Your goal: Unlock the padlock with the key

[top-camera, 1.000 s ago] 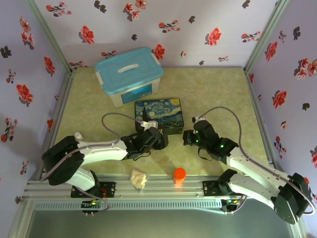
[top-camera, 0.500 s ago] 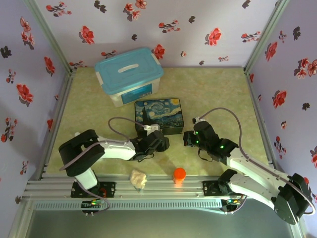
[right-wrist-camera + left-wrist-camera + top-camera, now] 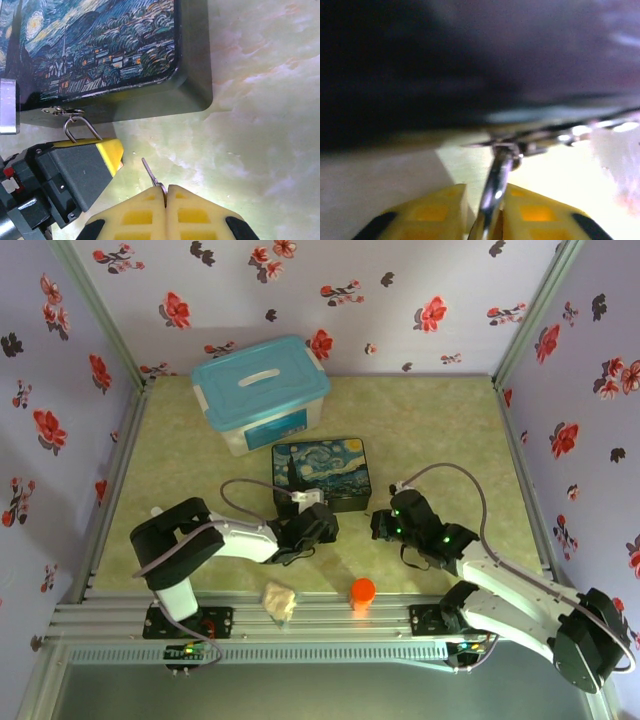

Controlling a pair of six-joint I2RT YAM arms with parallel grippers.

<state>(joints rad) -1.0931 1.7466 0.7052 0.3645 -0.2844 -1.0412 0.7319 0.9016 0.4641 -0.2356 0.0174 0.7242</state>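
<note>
The padlock's thin silver shackle (image 3: 80, 127) hangs from the hasp (image 3: 507, 146) on the front of the starry tin box (image 3: 322, 472). My left gripper (image 3: 318, 525) is shut on the padlock: the shackle (image 3: 496, 185) rises from between its yellow fingers (image 3: 430, 212), and the lock's body is hidden inside them. My right gripper (image 3: 165, 192) is shut on the key (image 3: 150, 174), whose thin grey blade sticks out towards the upper left. The blade stops a short gap away from the left gripper's yellow finger (image 3: 107, 152), touching nothing.
An orange round cap (image 3: 362, 590) and a crumpled pale lump (image 3: 280, 600) lie near the front rail. A white box with a blue lid (image 3: 260, 390) stands behind the tin box. Bare green floor lies right of my right gripper (image 3: 380, 523).
The left arm's elbow has swung right and folded closer while its gripper stays at the tin box's front. The right gripper has drifted slightly nearer the front edge.
</note>
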